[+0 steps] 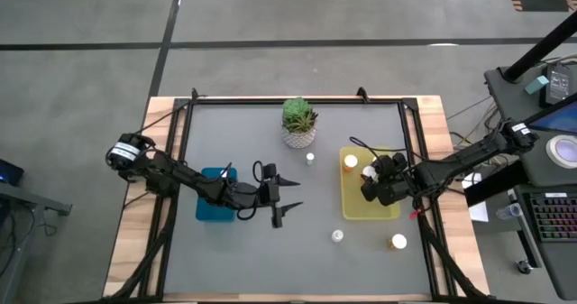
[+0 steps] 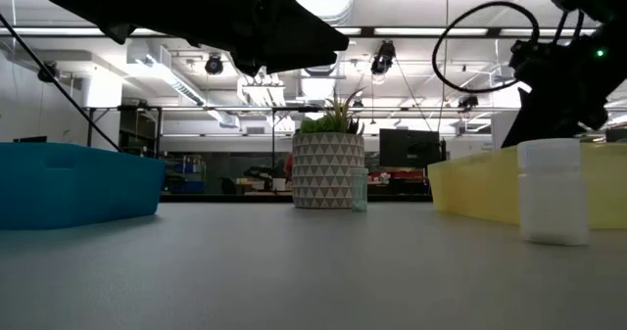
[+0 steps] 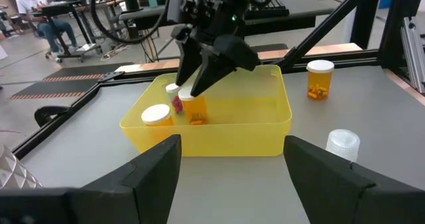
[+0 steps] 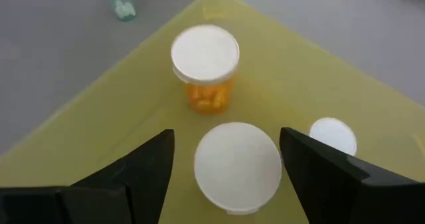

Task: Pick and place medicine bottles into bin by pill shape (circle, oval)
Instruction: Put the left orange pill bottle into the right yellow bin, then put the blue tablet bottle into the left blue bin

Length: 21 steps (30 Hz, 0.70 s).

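Amber-bodied, white-capped, the bottle (image 4: pixel 237 164) stands upright in the yellow bin (image 1: pixel 356 205), directly beneath the right gripper (image 4: pixel 226 161), its long axis vertical between fingers spread wide and clear of its cap. Two more bottles stand close by in the bin, one at about eleven o'clock of it (image 4: pixel 205 63). The left gripper (image 1: pixel 288 198), jaws also wide and empty, hovers mid-table beside the blue bin (image 1: pixel 209 207), much farther off.

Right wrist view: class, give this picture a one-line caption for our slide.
Right gripper with open jaws above a white-capped bottle in the yellow bin, beside an amber bottle.
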### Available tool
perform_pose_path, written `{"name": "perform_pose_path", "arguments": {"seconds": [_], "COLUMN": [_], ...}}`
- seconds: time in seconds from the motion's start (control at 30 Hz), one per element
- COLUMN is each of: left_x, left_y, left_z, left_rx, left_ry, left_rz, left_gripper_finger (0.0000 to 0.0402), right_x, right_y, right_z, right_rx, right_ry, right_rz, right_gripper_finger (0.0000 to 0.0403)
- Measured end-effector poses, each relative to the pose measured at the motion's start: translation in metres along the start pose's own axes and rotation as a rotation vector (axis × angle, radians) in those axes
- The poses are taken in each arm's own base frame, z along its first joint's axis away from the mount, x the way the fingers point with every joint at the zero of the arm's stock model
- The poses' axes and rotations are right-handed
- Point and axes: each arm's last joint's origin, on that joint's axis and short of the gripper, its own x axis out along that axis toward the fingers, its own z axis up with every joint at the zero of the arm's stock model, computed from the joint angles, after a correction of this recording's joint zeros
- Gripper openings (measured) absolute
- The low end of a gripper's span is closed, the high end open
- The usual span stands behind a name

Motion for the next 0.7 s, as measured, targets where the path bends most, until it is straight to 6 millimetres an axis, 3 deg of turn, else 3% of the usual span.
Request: {"name": "perform_pose_path", "arguments": {"seconds": [0.43,0.7], "left_x": [-0.001,-0.019], "left_y": [-0.001,0.007], "left_z": [0.001,0.022], "left_rx": [-0.007,0.039], "left_ry": [-0.002,0.012], "left_rz": [-0.005,-0.017], "left_gripper_finger": [0.0250,0.0250], "right_x": [-0.034,-0.049], "right_y": [0.023,0.033], "right_z": [0.044,0.064], "right_rx": [-0.020,-0.003], "right_ry": [-0.064,-0.115], "right_rz": [0.102,0.175], "right_gripper_finger": [0.0242,0.0242]}}
